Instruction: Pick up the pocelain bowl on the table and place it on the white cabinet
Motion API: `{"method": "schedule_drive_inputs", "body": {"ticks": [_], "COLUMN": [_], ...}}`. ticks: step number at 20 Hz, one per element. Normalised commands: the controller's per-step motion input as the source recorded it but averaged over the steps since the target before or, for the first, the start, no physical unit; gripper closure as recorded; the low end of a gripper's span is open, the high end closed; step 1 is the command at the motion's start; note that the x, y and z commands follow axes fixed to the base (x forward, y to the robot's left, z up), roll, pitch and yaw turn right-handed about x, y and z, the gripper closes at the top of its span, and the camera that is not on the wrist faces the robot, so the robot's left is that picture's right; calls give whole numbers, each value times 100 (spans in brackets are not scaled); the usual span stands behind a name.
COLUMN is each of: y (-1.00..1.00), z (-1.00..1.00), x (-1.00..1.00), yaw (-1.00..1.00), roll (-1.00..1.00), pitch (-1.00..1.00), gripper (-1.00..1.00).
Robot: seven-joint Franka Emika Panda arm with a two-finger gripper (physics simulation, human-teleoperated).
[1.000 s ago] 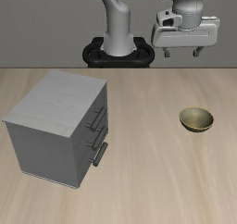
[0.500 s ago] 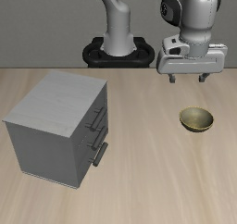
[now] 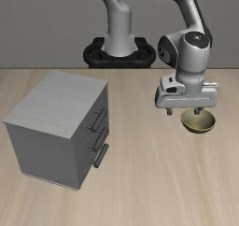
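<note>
Olive-brown round porcelain bowl (image 3: 200, 124) sits on the pale wooden table (image 3: 140, 188), well apart from the grey-white drawered cabinet (image 3: 56, 104); directly above hangs the two-finger gripper (image 3: 188, 107), spread wide, empty; the bowl lies slightly toward the exterior view's right.

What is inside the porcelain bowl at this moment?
Nothing shows in the visible part of the bowl, which sits on the table. The gripper hangs over its far rim and covers that part.
</note>
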Motion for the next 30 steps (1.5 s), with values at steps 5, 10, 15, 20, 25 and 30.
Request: {"method": "schedule_drive_inputs", "body": {"ticks": [5,10,15,20,25,30], "y": [0,0,0,0,0,0], "z": [-80,0,40,100,100,100], "x": [0,0,0,0,0,0], "yaw": [0,0,0,0,0,0], "roll": [0,0,0,0,0,0], "pitch": [0,0,0,0,0,0], "gripper": [100,100,100,100,100,100]}}
